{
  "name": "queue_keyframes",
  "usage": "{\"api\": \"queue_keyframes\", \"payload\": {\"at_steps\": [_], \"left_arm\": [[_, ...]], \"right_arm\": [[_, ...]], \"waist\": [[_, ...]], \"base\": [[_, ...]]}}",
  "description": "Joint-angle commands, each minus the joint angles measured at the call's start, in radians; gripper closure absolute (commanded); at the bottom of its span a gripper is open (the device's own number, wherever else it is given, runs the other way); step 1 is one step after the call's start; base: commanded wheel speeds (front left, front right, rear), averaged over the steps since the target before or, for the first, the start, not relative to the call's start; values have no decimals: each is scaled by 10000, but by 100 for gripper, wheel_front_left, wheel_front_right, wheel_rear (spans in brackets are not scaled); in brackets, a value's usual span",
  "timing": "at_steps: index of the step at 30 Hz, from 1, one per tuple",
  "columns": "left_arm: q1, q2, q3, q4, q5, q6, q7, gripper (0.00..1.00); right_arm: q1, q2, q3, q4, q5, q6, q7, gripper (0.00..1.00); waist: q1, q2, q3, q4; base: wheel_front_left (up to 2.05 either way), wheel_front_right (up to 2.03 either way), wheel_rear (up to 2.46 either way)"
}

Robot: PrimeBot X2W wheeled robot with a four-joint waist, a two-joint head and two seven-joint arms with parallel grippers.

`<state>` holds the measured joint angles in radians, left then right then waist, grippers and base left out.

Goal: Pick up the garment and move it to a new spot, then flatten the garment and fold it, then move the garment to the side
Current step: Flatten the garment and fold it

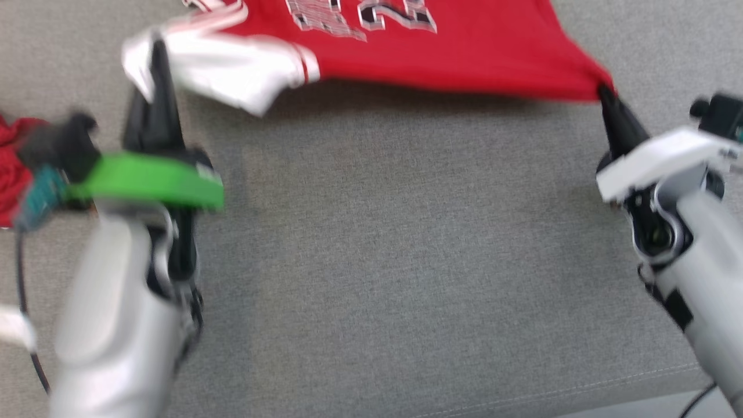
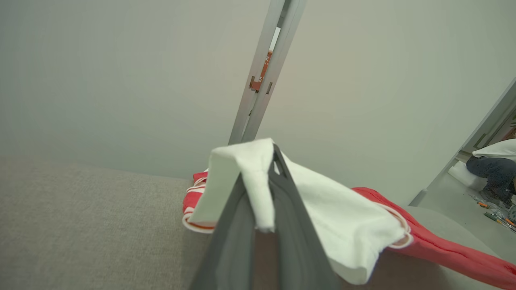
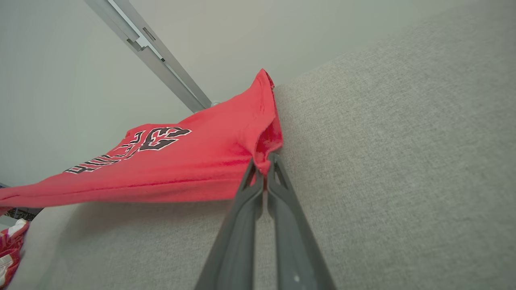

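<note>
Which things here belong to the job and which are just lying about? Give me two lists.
Job in hand:
red garment, stretched between both tools
left tool, shut on its white sleeve
right tool, shut on a red corner
grey upholstered surface beneath

Lying about:
second red cloth, at the left edge of the head view
metal post, behind

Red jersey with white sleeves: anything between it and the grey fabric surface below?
Nothing visible. The red jersey hangs from the left gripper at its white sleeve and the right gripper at its corner, over bare grey fabric surface.
</note>
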<state>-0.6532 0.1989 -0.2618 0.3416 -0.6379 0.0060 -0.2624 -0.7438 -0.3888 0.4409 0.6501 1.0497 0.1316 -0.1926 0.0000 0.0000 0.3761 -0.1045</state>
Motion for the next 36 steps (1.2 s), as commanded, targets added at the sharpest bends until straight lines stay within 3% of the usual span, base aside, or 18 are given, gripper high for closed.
{"api": "queue_keyframes", "payload": {"at_steps": [1,8,17,26,36], "left_arm": [[998,-131,133,-505,45,137,-28,100],[4885,-476,336,-2176,190,453,-30,100],[7186,-816,-54,-2849,196,574,-32,100],[7802,-786,-524,-2841,354,431,22,100],[6461,-406,-778,-2409,650,9,308,100]], "right_arm": [[699,-148,10,-217,163,-16,-125,100],[3450,-460,-242,-1192,281,-18,-416,100],[6064,-593,-1403,-2115,-214,-19,-401,100],[7858,8,-2978,-3242,-1007,-18,321,100],[7567,949,-4197,-4661,-2265,-16,1573,100]], "waist": [[0,0,-721,185],[0,0,-1747,428],[0,0,-2409,738],[0,0,-2582,895],[0,0,-2431,762]], "base": [[0,0,0],[0,0,0],[0,0,0],[0,0,0],[0,0,0]]}}
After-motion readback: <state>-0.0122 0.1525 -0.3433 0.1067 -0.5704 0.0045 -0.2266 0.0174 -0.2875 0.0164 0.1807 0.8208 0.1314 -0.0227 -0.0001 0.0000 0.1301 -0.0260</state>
